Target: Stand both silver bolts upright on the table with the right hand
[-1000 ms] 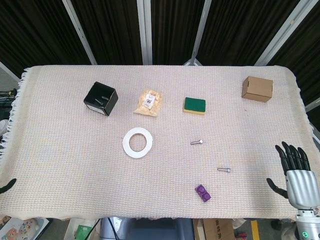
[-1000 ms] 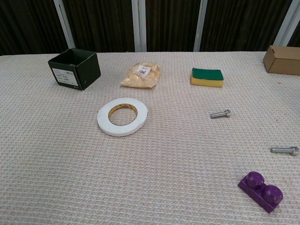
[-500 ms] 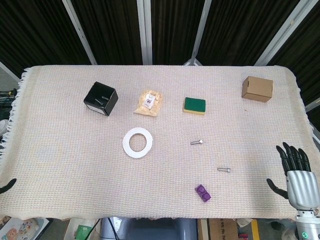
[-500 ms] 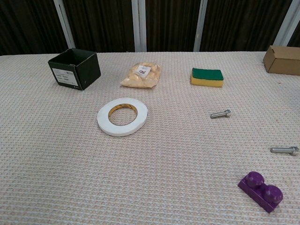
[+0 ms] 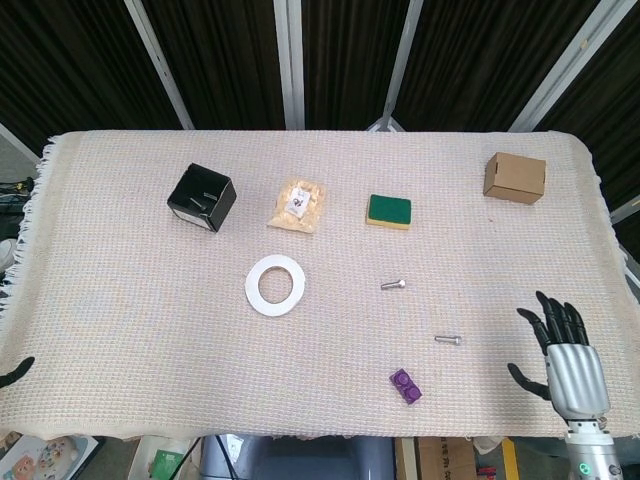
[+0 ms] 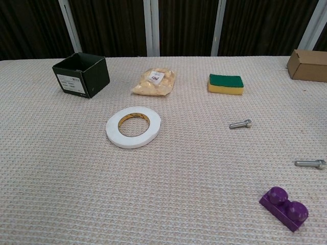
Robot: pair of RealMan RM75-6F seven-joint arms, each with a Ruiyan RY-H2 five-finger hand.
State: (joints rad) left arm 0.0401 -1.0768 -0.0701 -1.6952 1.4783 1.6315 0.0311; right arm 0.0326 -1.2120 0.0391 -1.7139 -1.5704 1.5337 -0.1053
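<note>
Two silver bolts lie on their sides on the woven cloth. One bolt is near the middle, below the sponge. The other bolt lies nearer the front, just above the purple brick. My right hand hovers over the front right corner, fingers spread and holding nothing, well right of the nearer bolt. It does not show in the chest view. Only a dark fingertip of my left hand shows at the front left edge.
A white tape roll lies centre-left, and a purple brick near the front edge. Along the back stand a black open box, a bag of yellow pieces, a green-and-yellow sponge and a cardboard box.
My right hand has shifted left and a little toward the front edge, closer to the nearer bolt. Both bolts lie where they were.
</note>
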